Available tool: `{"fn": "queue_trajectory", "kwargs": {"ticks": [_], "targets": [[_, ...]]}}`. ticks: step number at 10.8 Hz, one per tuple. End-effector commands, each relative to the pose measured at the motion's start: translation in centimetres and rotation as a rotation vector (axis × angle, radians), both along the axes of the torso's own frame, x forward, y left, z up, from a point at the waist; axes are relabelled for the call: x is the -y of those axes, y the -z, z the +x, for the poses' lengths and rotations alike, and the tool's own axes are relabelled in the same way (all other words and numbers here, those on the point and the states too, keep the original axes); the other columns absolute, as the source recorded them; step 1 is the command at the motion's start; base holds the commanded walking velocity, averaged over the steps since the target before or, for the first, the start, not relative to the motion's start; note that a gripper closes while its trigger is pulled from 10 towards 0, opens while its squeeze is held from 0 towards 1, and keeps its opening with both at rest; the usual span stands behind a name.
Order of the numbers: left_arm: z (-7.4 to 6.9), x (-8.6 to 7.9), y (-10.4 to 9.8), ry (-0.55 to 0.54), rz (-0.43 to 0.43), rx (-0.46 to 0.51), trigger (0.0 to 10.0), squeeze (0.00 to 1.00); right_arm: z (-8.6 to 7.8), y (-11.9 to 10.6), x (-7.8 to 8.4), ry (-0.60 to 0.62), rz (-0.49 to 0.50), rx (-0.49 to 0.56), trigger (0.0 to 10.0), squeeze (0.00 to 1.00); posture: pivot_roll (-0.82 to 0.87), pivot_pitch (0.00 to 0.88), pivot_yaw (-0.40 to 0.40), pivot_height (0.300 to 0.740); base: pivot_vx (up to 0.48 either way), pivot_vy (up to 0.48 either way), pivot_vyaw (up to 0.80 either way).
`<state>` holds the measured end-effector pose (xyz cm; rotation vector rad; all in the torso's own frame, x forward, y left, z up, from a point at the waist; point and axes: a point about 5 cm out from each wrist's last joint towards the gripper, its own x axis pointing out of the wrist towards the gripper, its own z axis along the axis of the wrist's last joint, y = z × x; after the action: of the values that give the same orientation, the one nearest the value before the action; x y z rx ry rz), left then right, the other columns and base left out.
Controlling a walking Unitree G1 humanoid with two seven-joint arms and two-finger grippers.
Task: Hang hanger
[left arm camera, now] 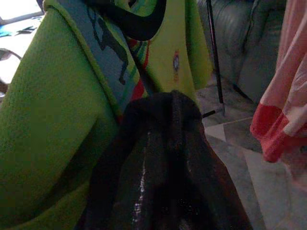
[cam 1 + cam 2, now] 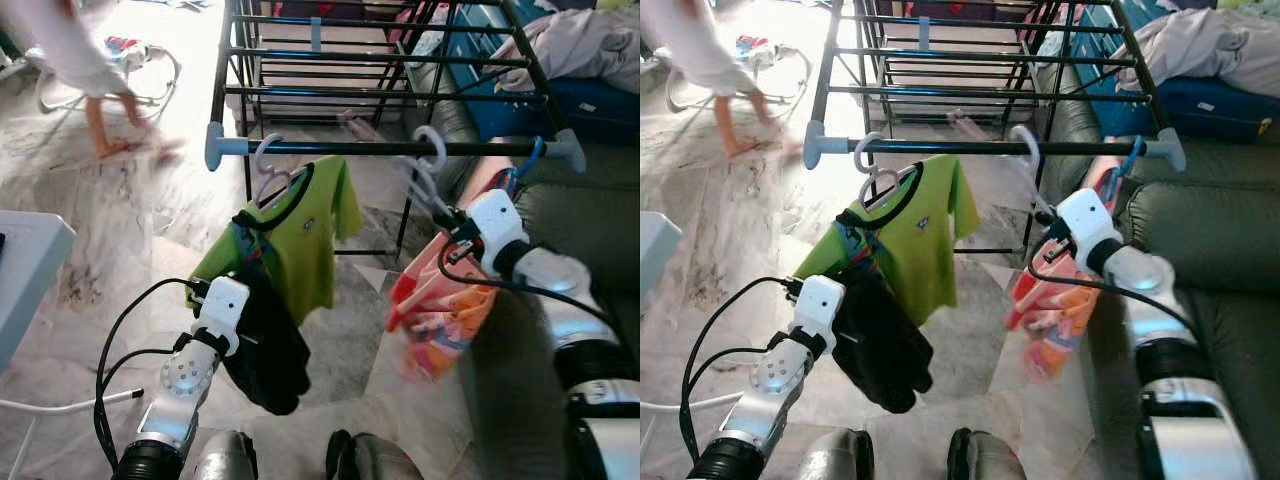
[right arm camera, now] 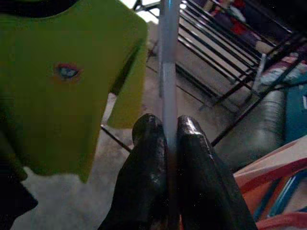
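Head views put the right hand (image 2: 447,222) at 3 o'clock, holding a hanger (image 2: 428,165) with its hook over the rail (image 2: 395,148); right wrist view shows fingers (image 3: 146,158) pinched on its shaft; left hand (image 1: 165,158) clamps dark cloth (image 2: 268,345), steadying it.

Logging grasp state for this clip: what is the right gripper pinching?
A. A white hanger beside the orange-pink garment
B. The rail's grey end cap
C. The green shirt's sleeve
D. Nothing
A: the right gripper is shut on the white hanger, whose hook sits at the rail with the orange-pink garment on the blue hanger beside it.
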<state>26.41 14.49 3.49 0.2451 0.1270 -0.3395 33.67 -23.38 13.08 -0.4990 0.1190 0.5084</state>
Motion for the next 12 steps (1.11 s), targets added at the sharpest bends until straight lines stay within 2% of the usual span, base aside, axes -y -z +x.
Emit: {"fn": "queue_trajectory", "kwargs": {"ticks": [1, 3, 4, 5, 7, 9, 10, 11, 12], "targets": [[0.2, 0.3, -0.4, 0.011, 0.004, 0.018, 10.0, 0.0, 0.1, -0.8, 0.7, -0.003, -0.028, 0.021, 0.0, 0.0, 0.02, 0.114, -0.07, 0.74, 0.0, 0.0, 0.0], [0.3, 0.4, -0.4, 0.013, 0.006, 0.016, 10.0, 0.0, 0.3, -1.3, 1.2, 0.031, -0.008, 0.014, 0.0, 0.0, 0.02, 0.112, -0.072, 0.74, 0.0, 0.0, 0.0], [0.3, 0.4, -0.4, 0.012, 0.008, 0.015, 10.0, 0.0, 0.5, -0.9, 0.9, 0.089, 0.073, -0.017, 0.0, 0.0, 0.02, 0.112, -0.073, 0.74, 0.0, 0.0, 0.0], [0.2, 0.3, -0.3, 0.011, 0.009, 0.013, 10.0, 0.0, 0.6, -0.8, 0.0, 0.112, 0.138, -0.029, 0.0, 0.0, 0.03, 0.113, -0.073, 0.74, 0.0, 0.0, 0.0], [0.2, 0.2, -0.3, -0.015, 0.011, 0.02, 10.0, 0.0, -0.2, -1.4, -1.8, 0.134, 0.201, 0.02, 0.0, 0.0, 0.02, 0.112, -0.072, 0.74, 0.0, 0.0, 0.0], [0.4, 0.3, -0.3, -0.018, 0.019, 0.026, 10.0, 0.0, -1.4, -1.1, -2.3, 0.287, 0.318, 0.08, 0.0, 0.0, 0.02, 0.112, -0.071, 0.74, 0.0, 0.0, 0.0], [0.4, 0.5, -0.3, -0.012, 0.018, 0.023, 10.0, 0.0, -1.9, -1.1, -3.0, 0.289, 0.352, 0.076, 0.0, 0.0, 0.01, 0.112, -0.066, 0.74, 0.0, 0.0, 0.0], [0.3, 0.8, -0.2, 0.005, 0.021, 0.015, 10.0, 0.0, -2.2, -1.7, -3.6, 0.239, 0.303, 0.104, 0.0, 0.0, 0.01, 0.108, -0.062, 0.74, 0.0, 0.0, 0.0], [0.3, 0.9, -0.1, 0.01, 0.03, 0.012, 10.0, 0.0, -2.3, -1.5, -3.3, 0.228, 0.223, 0.119, 0.0, 0.0, 0.01, 0.108, -0.062, 0.74, 0.0, 0.0, 0.0]]}}
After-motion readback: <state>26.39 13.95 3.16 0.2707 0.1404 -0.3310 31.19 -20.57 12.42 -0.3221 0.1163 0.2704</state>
